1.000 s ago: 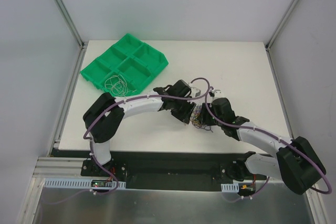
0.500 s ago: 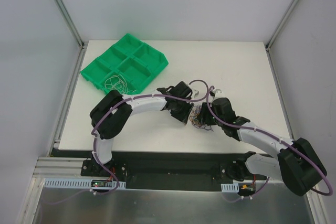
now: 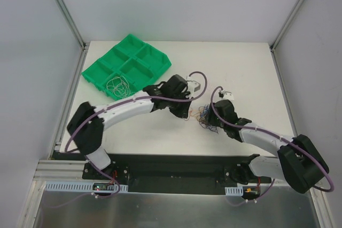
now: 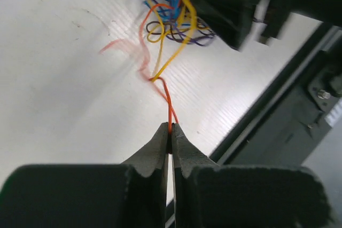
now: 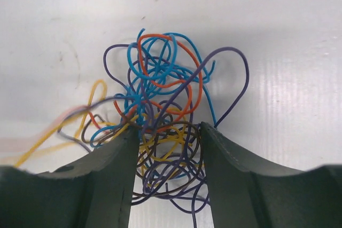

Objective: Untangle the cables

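Orange strand pinched, tangle straddled, off the green divided tray's (image 3: 151, 53) near right corner.
My left pincer (image 4: 171, 130) is pressed together on one thin orange wire (image 4: 169, 102) leading back towards the knot. My right pincer (image 5: 166, 132) stands spread, astride the cables (image 5: 160, 94): a loose snarl of blue, purple, orange and yellow threads lying on the white table (image 3: 251, 73). White wire loops (image 3: 118, 85) lie inside the tray.

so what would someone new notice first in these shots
The bright tangle of thin cables in the middle of the table, with the right gripper open astride it. Next, the left gripper shut on one orange cable that leads toward the tangle. Far left, a green tray holds a loose white cable.
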### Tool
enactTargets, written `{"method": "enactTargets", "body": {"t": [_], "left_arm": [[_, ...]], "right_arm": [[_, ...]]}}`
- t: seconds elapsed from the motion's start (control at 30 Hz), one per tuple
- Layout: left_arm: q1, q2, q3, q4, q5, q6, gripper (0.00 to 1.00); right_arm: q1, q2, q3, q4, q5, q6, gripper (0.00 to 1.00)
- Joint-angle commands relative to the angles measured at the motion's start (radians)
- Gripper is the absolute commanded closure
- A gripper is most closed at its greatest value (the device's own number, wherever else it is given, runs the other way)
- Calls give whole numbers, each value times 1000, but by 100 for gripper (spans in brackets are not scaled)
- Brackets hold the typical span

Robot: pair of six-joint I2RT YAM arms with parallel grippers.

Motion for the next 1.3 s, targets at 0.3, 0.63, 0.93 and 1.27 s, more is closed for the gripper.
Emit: {"method": "enactTargets", "body": {"t": [0.3, 0.63, 0.93, 1.27], "left_arm": [[-2, -816, -52, -144, -361, 118, 100], [-2, -820, 365, -299, -799, 381, 100], [1, -715, 398, -308, -836, 352, 100], [395, -519, 327, -212, -388, 200, 100]], "right_arm": [[-94, 100, 95, -110, 237, 43, 54], [-155, 86, 72, -110, 198, 8, 45], [-192, 28, 65, -130, 149, -51, 40], [-221, 20, 45, -90, 65, -68, 39]]}}
